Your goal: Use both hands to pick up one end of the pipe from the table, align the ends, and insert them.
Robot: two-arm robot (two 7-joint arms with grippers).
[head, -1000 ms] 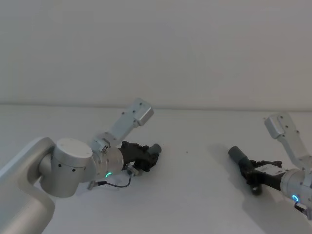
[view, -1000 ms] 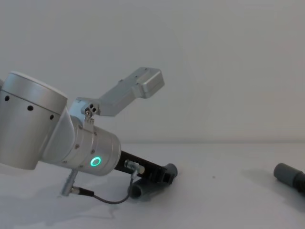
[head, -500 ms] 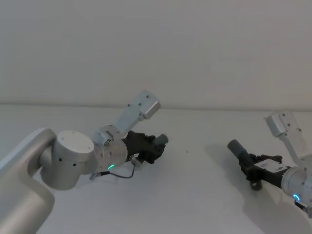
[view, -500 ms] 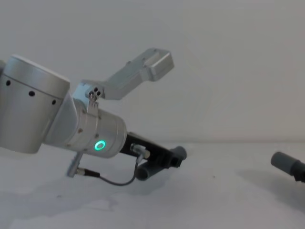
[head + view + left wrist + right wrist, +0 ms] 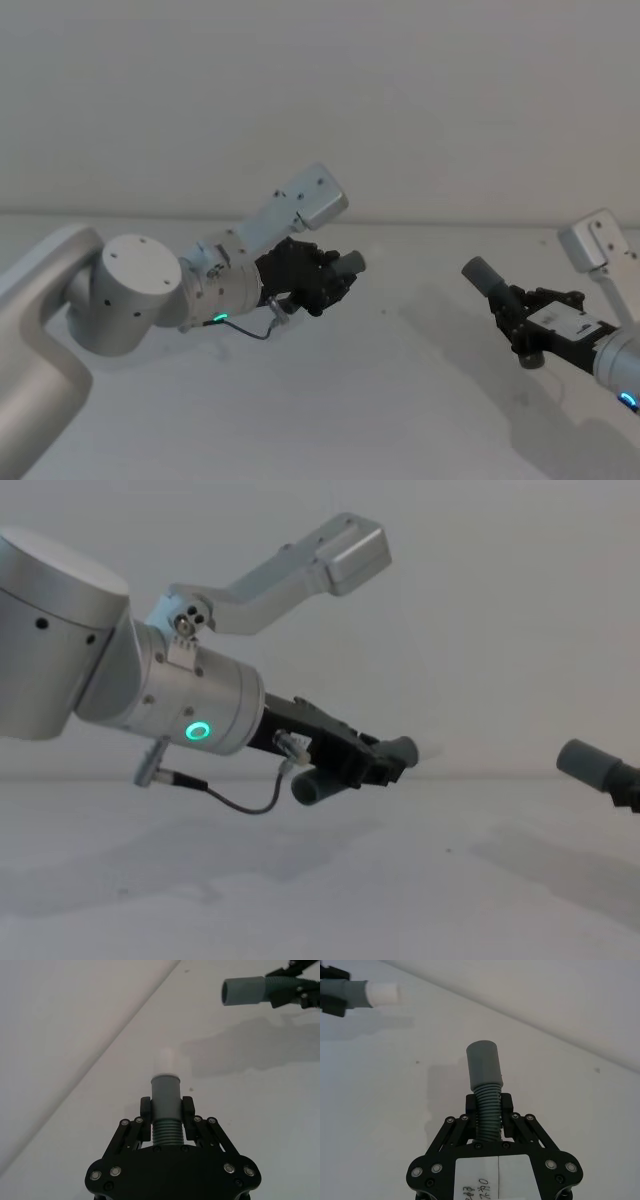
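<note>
Left gripper (image 5: 166, 1110) pinches the white-tipped hose piece (image 5: 165, 1087) at its ribs, held up off the white table (image 5: 400, 400); right gripper (image 5: 489, 1105) clamps the wide-mouthed hose piece (image 5: 483, 1065) the same way; white tip (image 5: 382, 993) and open mouth (image 5: 226, 993) angle roughly toward each other, well apart.

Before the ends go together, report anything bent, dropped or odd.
Nothing stands out. The left gripper holds the white-tipped pipe piece, the right gripper the open-mouthed piece, each clamped on its ribbed middle; both look whole, not yet joined.
</note>
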